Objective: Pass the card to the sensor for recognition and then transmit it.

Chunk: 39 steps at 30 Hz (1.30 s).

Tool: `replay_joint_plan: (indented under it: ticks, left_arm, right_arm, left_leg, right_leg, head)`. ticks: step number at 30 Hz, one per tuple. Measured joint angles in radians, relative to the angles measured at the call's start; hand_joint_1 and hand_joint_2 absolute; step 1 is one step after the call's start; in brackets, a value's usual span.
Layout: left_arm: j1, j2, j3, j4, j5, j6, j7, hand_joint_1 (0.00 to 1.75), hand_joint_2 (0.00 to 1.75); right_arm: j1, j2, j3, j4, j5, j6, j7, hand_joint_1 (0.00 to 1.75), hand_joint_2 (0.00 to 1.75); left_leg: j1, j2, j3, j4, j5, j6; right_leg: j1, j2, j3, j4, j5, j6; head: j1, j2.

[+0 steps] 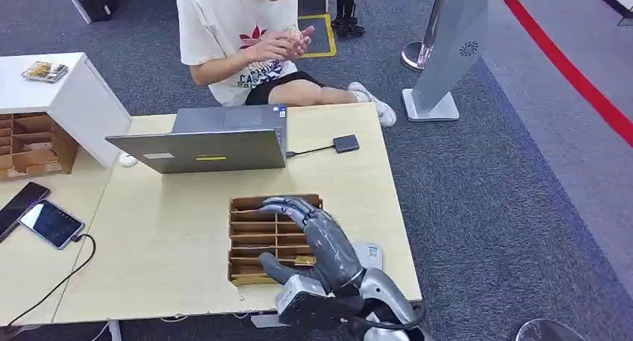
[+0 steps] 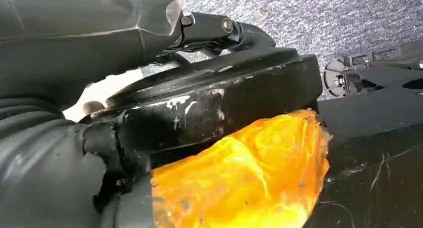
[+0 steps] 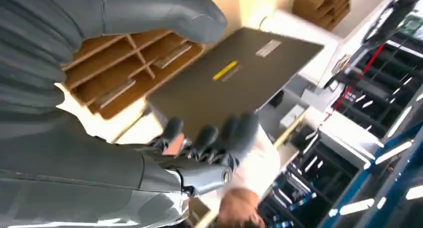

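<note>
The right hand (image 1: pixel 317 240) is held over the cardboard sorting tray (image 1: pixel 246 270) at the near right of the table (image 1: pixel 172 236), its fingers spread and extended toward the far compartments, the thumb low beside the near edge – nothing is seen gripped in it. Cards (image 1: pixel 302 260) are glimpsed standing on edge in the tray's slots; a small white device (image 1: pixel 371 251), judged to be the sensor, is partly hidden just right of the hand. The left hand's state cannot be told from the left wrist view. For the pick to go well, one card should be singled out by its exposed edge, the fingers lowered into that slot alone, and the dividers left undisturbed – a shallow pinch is likely needed, since the cards stand on edge. A laptop (image 1: pixel 216 148) stands farther off, a person (image 1: pixel 239 35) beyond it
</note>
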Motion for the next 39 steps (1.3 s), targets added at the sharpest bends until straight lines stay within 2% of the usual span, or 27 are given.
replay_joint_plan:
  ticks: [2, 3, 4, 6, 7, 8, 10, 11, 12, 17, 21, 23, 29, 32, 39]
  left_arm:
    - [0.000, 0.000, 0.000, 0.000, 0.003, 0.000, 0.000, 0.00, 0.00]
    - [0.001, -0.001, 0.000, 0.000, -0.001, 0.001, -0.001, 0.00, 0.00]
    - [0.007, -0.011, 0.000, 0.002, -0.023, 0.015, -0.022, 0.00, 0.00]
    - [0.038, -0.049, -0.002, 0.032, -0.039, 0.058, -0.094, 0.00, 0.00]
    - [0.043, -0.060, -0.002, 0.044, -0.041, 0.071, -0.109, 0.00, 0.00]
    - [0.043, -0.068, -0.002, 0.051, -0.045, 0.077, -0.116, 0.00, 0.00]
    - [0.042, -0.073, -0.002, 0.065, -0.055, 0.075, -0.116, 0.00, 0.00]
    - [0.040, -0.077, -0.002, 0.072, -0.060, 0.071, -0.113, 0.00, 0.00]
    - [0.039, -0.077, -0.002, 0.076, -0.065, 0.067, -0.110, 0.00, 0.00]
    - [0.034, -0.081, -0.009, 0.090, -0.094, 0.057, -0.094, 0.00, 0.00]
    - [0.032, -0.084, -0.013, 0.095, -0.102, 0.054, -0.089, 0.00, 0.00]
    - [0.031, -0.084, -0.015, 0.098, -0.106, 0.049, -0.087, 0.00, 0.00]
    - [0.028, -0.084, -0.027, 0.103, -0.109, 0.040, -0.085, 0.00, 0.00]
    - [0.028, -0.084, -0.027, 0.104, -0.109, 0.039, -0.085, 0.00, 0.00]
    - [0.028, -0.084, -0.028, 0.104, -0.111, 0.040, -0.076, 0.00, 0.00]
  right_arm:
    - [0.003, -0.004, 0.007, -0.001, 0.051, -0.020, 0.010, 1.75, 1.75]
    - [0.012, -0.005, 0.007, -0.005, 0.083, -0.036, 0.027, 1.69, 1.75]
    - [0.034, -0.009, 0.003, -0.016, 0.126, -0.059, 0.046, 1.38, 1.75]
    - [0.102, -0.024, -0.023, -0.058, 0.205, -0.086, 0.053, 0.30, 1.75]
    - [0.126, -0.033, -0.034, -0.073, 0.227, -0.089, 0.053, 0.21, 1.75]
    - [0.142, -0.039, -0.046, -0.085, 0.246, -0.091, 0.053, 0.26, 1.75]
    - [0.161, -0.043, -0.057, -0.099, 0.304, -0.092, 0.063, 0.52, 1.75]
    - [0.168, -0.043, -0.061, -0.104, 0.339, -0.092, 0.070, 0.84, 1.75]
    - [0.170, -0.044, -0.064, -0.105, 0.366, -0.092, 0.075, 1.01, 1.75]
    - [0.152, -0.044, -0.066, -0.094, 0.475, -0.093, 0.110, 1.01, 1.75]
    - [0.126, -0.044, -0.066, -0.066, 0.487, -0.094, 0.116, 0.98, 1.75]
    - [0.112, -0.044, -0.066, -0.050, 0.496, -0.094, 0.116, 1.08, 1.75]
    - [0.071, -0.044, -0.064, -0.006, 0.510, -0.092, 0.120, 1.08, 1.75]
    - [0.064, -0.044, -0.064, 0.003, 0.510, -0.092, 0.120, 0.93, 1.75]
    - [0.059, -0.044, -0.064, 0.020, 0.524, -0.092, 0.144, 0.91, 1.75]
  left_leg:
    - [0.000, 0.000, 0.000, 0.000, 0.000, 0.000]
    - [0.000, 0.000, 0.000, 0.000, 0.000, 0.000]
    - [0.000, -0.001, 0.000, 0.000, -0.001, 0.001]
    - [-0.002, -0.001, 0.000, 0.000, -0.002, 0.003]
    - [-0.001, 0.000, -0.002, 0.000, -0.002, 0.003]
    - [-0.002, -0.001, -0.003, 0.000, -0.002, 0.003]
    - [-0.002, 0.000, -0.002, 0.000, -0.004, 0.003]
    - [-0.002, 0.000, -0.003, 0.000, -0.004, 0.003]
    - [-0.002, 0.000, -0.002, 0.000, -0.004, 0.003]
    - [-0.002, 0.000, -0.002, 0.000, -0.003, 0.003]
    - [-0.002, -0.001, -0.002, 0.000, -0.003, 0.003]
    - [-0.002, -0.001, -0.002, 0.000, -0.003, 0.003]
    - [-0.002, -0.001, -0.002, 0.000, -0.003, 0.003]
    - [-0.002, -0.001, -0.002, 0.000, -0.003, 0.003]
    - [-0.002, -0.001, -0.002, 0.000, -0.003, 0.003]
  right_leg:
    - [0.000, 0.000, 0.000, 0.000, 0.000, 0.000]
    - [0.000, 0.000, 0.000, 0.000, 0.000, 0.000]
    - [0.000, -0.001, 0.000, 0.000, -0.001, 0.000]
    - [-0.001, -0.001, 0.001, 0.000, -0.002, 0.001]
    - [-0.001, -0.002, 0.001, -0.001, -0.002, 0.001]
    - [-0.001, -0.002, -0.001, -0.001, -0.002, 0.001]
    - [-0.001, -0.002, 0.000, -0.001, -0.002, 0.001]
    - [-0.001, -0.002, 0.000, -0.001, -0.002, 0.001]
    - [-0.001, -0.002, 0.000, -0.001, -0.002, 0.001]
    - [-0.001, -0.001, 0.000, 0.000, -0.002, 0.001]
    - [-0.001, -0.002, 0.000, 0.000, -0.002, 0.001]
    - [-0.001, -0.002, 0.000, 0.000, -0.002, 0.001]
    - [-0.001, -0.002, 0.000, 0.000, -0.002, 0.001]
    - [-0.001, -0.002, 0.000, 0.000, -0.002, 0.001]
    - [-0.001, -0.002, 0.000, 0.000, -0.002, 0.001]
  head:
    - [0.000, 0.000]
    - [0.000, 0.000]
    - [0.000, 0.000]
    - [0.000, 0.000]
    - [0.001, 0.000]
    - [0.000, 0.000]
    - [0.000, 0.000]
    - [0.000, 0.000]
    - [0.000, 0.000]
    - [0.000, 0.000]
    - [0.000, 0.000]
    - [0.000, 0.000]
    - [0.000, 0.000]
    - [0.000, 0.000]
    - [0.000, 0.000]
